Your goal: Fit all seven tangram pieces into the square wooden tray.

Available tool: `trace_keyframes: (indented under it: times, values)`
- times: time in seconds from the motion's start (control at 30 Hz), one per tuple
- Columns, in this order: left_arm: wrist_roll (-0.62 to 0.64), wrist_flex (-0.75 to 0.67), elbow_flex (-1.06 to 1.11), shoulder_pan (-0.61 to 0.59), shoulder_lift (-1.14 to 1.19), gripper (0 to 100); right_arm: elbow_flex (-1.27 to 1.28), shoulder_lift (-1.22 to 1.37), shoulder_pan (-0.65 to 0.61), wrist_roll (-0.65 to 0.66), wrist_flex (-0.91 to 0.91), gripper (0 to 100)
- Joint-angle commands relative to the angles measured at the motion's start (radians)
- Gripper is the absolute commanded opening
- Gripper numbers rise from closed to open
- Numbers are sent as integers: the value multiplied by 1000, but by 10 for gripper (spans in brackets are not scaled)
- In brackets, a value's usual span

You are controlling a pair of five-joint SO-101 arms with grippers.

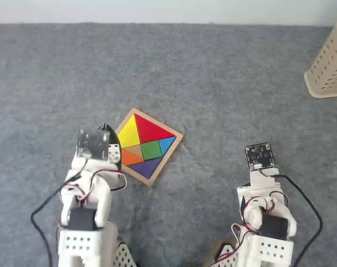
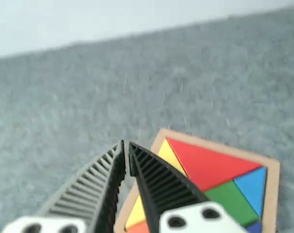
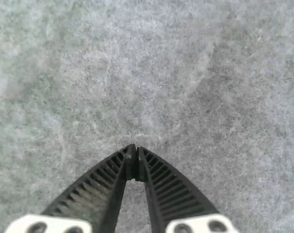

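Note:
The square wooden tray [image 1: 175, 147] lies turned like a diamond on the grey carpet, with red, yellow, green, blue, tan, orange and purple pieces [image 1: 150, 130] fitted inside it. My left gripper [image 2: 125, 145] is shut with nothing in it, raised just beside the tray's [image 2: 270, 187] left corner, near the yellow piece [image 2: 168, 154]. In the high view the left arm [image 1: 96, 146] stands right next to the tray. My right gripper [image 3: 135, 148] is shut on nothing above bare carpet, well to the tray's right [image 1: 259, 156].
A beige slotted basket [image 1: 330, 61] stands at the far right edge of the carpet. A pale wall runs along the back.

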Motion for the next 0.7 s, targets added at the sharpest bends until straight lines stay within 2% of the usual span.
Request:
trace_keyframes:
  times: [0.0, 0.17, 0.5, 0.67]
  values:
    - [5, 18, 18, -6, -192, 11, 6, -15, 12, 11, -13, 6]
    - [6, 52, 27, -5, -153, 11, 6, -15, 12, 11, -13, 6]
    - [5, 523, 27, -6, -150, 11, 6, -15, 12, 11, -13, 6]
    - [6, 589, 27, -6, -152, 11, 6, -15, 12, 11, -13, 6]
